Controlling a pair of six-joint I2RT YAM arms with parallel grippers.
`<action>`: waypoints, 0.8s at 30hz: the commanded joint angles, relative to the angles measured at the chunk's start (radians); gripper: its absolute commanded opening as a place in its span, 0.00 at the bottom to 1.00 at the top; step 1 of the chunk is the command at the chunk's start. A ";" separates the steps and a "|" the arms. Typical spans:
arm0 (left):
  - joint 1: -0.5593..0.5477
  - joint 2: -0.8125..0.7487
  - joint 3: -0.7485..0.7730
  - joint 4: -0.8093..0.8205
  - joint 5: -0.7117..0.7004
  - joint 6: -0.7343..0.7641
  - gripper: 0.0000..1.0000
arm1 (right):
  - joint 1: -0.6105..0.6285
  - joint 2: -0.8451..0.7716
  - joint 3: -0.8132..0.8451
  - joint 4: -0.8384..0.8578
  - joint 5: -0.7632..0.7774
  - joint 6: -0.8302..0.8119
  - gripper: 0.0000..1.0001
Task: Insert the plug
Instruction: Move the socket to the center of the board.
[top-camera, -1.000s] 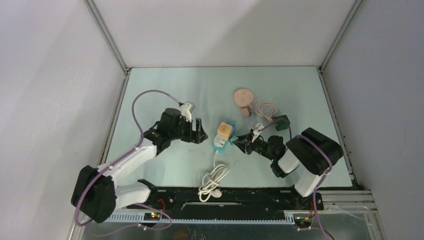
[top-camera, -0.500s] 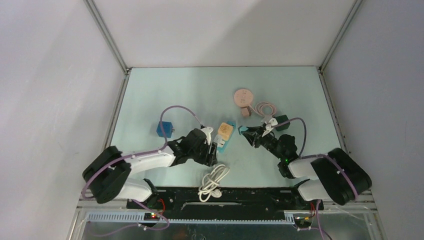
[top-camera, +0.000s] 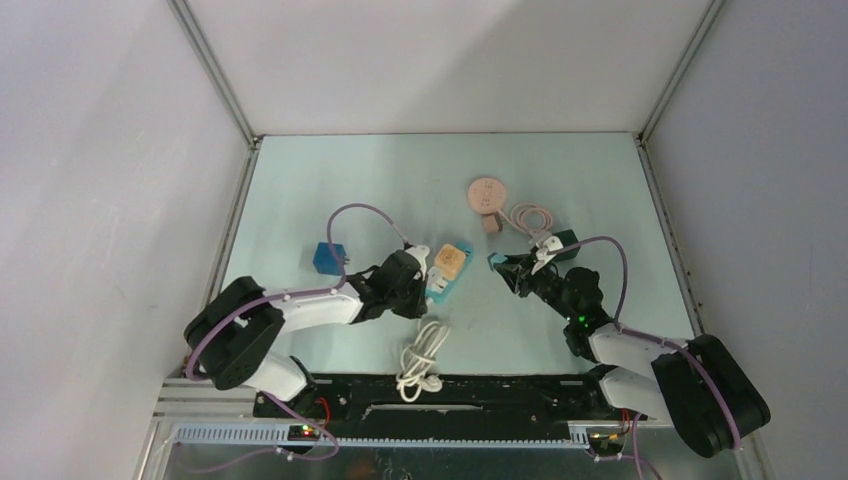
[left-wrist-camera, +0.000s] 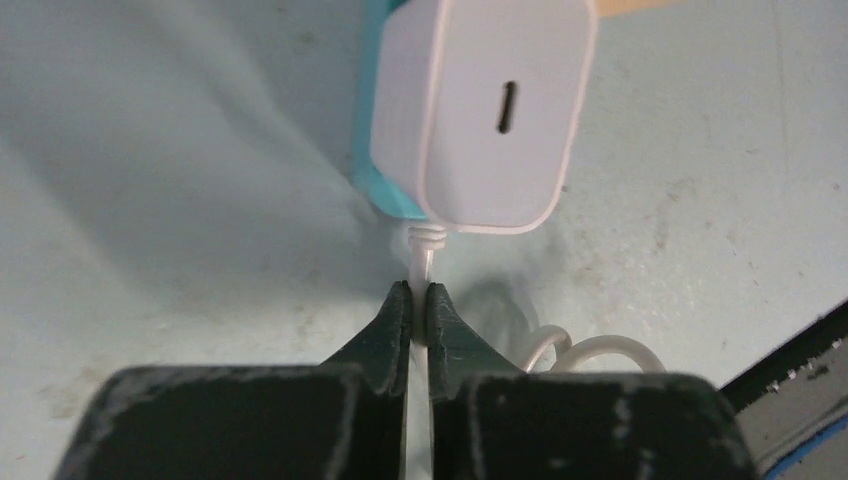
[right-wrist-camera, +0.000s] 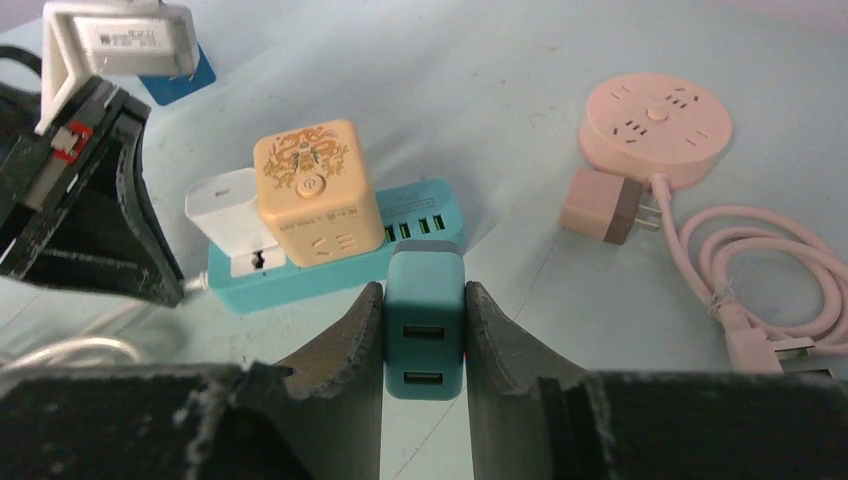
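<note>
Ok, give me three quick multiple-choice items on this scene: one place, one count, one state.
1. In the top view, the round pink plastic socket hub lies where from the flat teal power strip? A on top of it; B left of it; C beyond it, to the right.
2. How many adapters sit plugged into the strip? A one; B two; C four.
3. The right gripper is: A shut on the small teal USB charger; B open; C shut on nothing.
Key: C, the hub lies farther back and right; B, a white charger and a tan cube stand on it; A, both fingers press the charger's sides.
</note>
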 joint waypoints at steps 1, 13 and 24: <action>0.086 -0.029 0.012 -0.105 -0.070 0.076 0.01 | -0.005 0.004 0.004 0.008 -0.012 -0.024 0.00; 0.255 -0.113 -0.027 -0.119 0.014 0.162 0.02 | 0.020 0.157 0.044 0.138 -0.062 -0.016 0.00; 0.191 -0.156 -0.048 -0.074 0.108 0.135 0.01 | 0.082 0.224 0.079 0.197 -0.034 -0.003 0.00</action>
